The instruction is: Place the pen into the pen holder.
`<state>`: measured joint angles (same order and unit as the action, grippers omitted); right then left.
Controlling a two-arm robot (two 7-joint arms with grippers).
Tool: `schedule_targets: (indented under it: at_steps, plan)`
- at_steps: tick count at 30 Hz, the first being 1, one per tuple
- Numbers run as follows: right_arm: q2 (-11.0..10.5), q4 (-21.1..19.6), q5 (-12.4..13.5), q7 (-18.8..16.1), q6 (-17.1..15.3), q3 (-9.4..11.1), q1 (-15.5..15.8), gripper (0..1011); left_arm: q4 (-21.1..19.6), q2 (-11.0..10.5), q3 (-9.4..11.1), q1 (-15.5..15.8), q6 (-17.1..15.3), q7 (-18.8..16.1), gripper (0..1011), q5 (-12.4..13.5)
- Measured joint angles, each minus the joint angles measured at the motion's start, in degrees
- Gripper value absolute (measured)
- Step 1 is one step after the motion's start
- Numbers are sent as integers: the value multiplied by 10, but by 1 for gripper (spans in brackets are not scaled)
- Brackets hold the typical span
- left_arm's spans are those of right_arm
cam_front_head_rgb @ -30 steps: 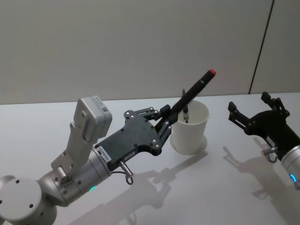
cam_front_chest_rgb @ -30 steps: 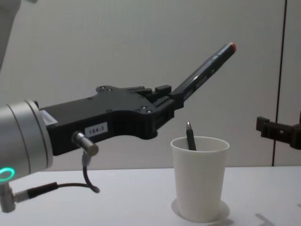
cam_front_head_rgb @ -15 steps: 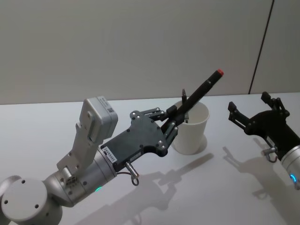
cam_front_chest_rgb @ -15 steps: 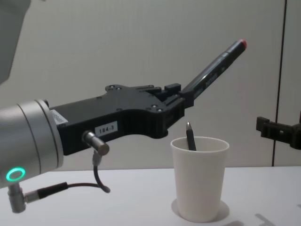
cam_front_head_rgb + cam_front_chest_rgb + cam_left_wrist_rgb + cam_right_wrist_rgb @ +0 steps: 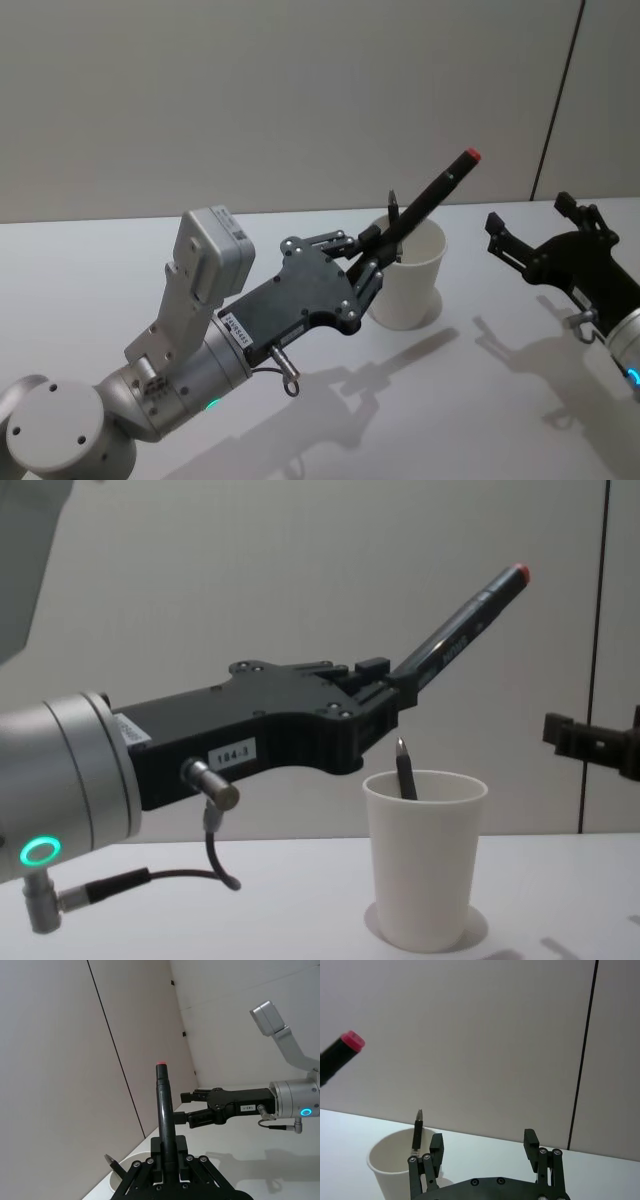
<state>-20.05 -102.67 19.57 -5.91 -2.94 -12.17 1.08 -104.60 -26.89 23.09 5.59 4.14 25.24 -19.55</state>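
While left tool [image 5: 372,247] clamps pen [image 5: 436,192] beside pen holder [image 5: 410,292], right tool [image 5: 530,212] hangs wide.

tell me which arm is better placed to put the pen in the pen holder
Left. The left pincer is shut on the pen, tilted, just above the left side of the pen holder rim. The right pincer is open and empty, apart to its right.

The pen holder [image 5: 425,865] looks matt white paper; the pen [image 5: 466,630], smooth black plastic; the left gripper [image 5: 388,692], matt black; the desk [image 5: 480,420], smooth.
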Motion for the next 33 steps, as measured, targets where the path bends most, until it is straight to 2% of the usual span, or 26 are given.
schedule_targets:
  at_steps: [5, 6, 17, 18, 24, 25, 28, 31, 33]
  plan:
    - [-14, -15, 33, -17, -12, 10, 8, 1001, 0, 1, 0, 0, 0, 0, 173, 0]
    - [-20, -21, 46, -23, -16, 14, 11, 1001, 0, 1, 0, 0, 0, 0, 174, 0]
    - [-64, -54, 129, -63, -44, 45, 38, 1001, 0, 1, 1, 0, -1, 0, 174, 0]
    - [-71, -59, 144, -69, -49, 50, 41, 1001, 0, 1, 1, 0, -1, 0, 173, 0]
    - [-88, -70, 196, -89, -70, 64, 48, 1001, 0, 1, 1, 0, -1, 0, 174, 0]
    - [-92, -73, 214, -95, -79, 67, 49, 1001, 0, 1, 1, 0, -1, 0, 173, 0]
    - [-99, -77, 237, -104, -90, 72, 49, 1001, 0, 1, 1, 0, -1, 0, 173, 0]
    - [-108, -81, 276, -120, -111, 78, 49, 1001, 0, 2, 1, 0, -1, 0, 173, 0]
    - [-112, -83, 290, -126, -120, 81, 48, 1001, 0, 1, 1, 0, -1, 0, 173, 0]
